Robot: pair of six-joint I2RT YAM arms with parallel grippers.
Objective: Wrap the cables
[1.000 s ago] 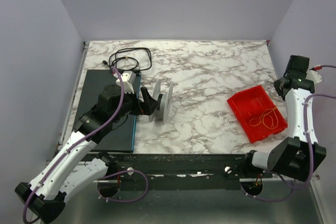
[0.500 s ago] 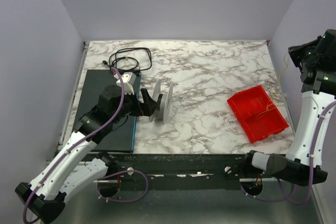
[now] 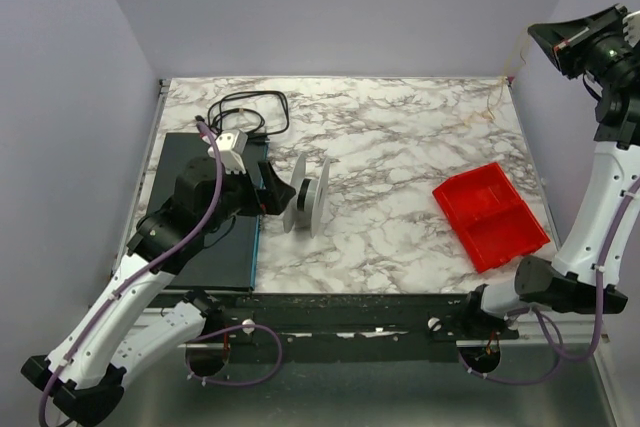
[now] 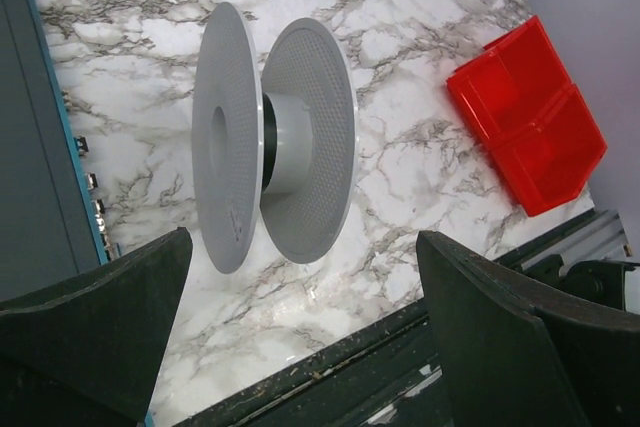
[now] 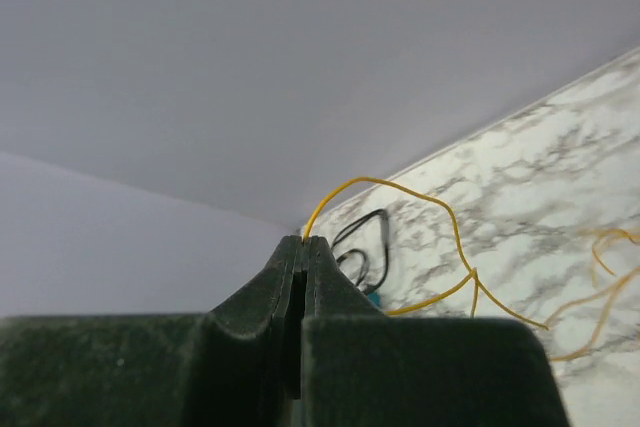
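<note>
Right side: right hand (image 5: 303, 247) high above the far right corner of the white, grey-veined marble table (image 3: 400, 147), fingers pressed flat together with no gap. Pinched at those fingertips: very thin, limp yellow-tan wire (image 5: 380, 179), arching up and out of the grip, bending down toward the table and trailing into loose loops over the marble at the right of the wrist view. From above, only faintly traceable near the far right table corner, possibly hanging clear of the surface; too thin there to be sure.

Left side: left hand (image 3: 268, 189) well above the table, spread wide, gripping nothing. Just ahead of it and framed between its two dark fingers (image 4: 100, 327) in the wrist view: pale grey plastic spool (image 4: 275, 142) with two round flanges and a short hub, standing on its flange edges with the axis level, apart from both fingers. Hub with a black band around part of it.

Elsewhere on the table: bright red plastic tray (image 3: 490, 212) with two compartments, near the right edge, well apart from the spool. Thick black looped cord (image 3: 250, 112) at the far left. Dark flat slab with a blue edge (image 3: 180, 162) under the left arm, just beside the spool.
</note>
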